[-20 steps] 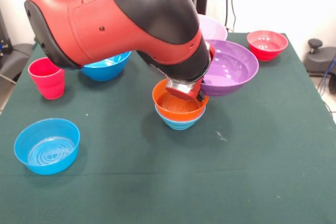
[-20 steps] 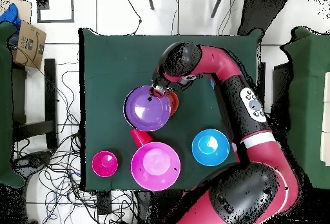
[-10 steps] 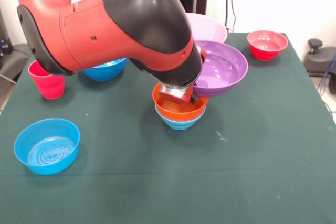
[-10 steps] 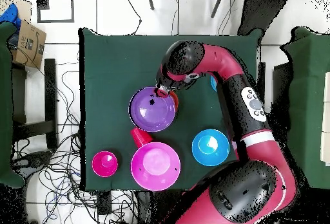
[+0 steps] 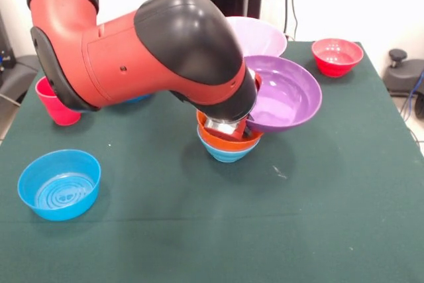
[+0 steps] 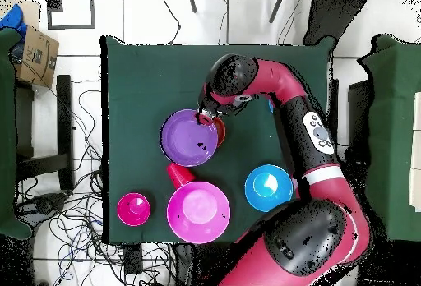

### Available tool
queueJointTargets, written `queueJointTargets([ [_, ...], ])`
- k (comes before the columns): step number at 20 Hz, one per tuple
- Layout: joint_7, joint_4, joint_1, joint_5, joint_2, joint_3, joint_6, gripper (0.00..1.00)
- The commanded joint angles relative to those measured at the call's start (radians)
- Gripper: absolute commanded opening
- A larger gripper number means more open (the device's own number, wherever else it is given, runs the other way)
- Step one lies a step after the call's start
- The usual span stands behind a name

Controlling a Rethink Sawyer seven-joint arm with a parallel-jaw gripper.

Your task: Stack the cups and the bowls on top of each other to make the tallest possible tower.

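gripper: clamped on the purple bowl rim
purple bowl: held tilted, overlapping the orange bowl
orange bowl: nested in light-blue bowl

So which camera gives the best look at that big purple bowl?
The overhead view: the purple bowl shows nearly its whole round inside, with only the arm crossing its edge. In the front view the purple bowl looks tilted, and the arm hides its left side.
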Motion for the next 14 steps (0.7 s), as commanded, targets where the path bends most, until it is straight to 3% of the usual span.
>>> queueJointTargets([
  [1, -0.300, -0.092, 0.041, -0.120, 0.039, -0.041, 0.037, 0.00],
  [6, -0.302, -0.121, 0.044, -0.142, 0.050, -0.055, 0.038, 0.00],
  [14, -0.280, -0.071, 0.025, -0.120, 0.004, -0.051, 0.046, 0.00],
])
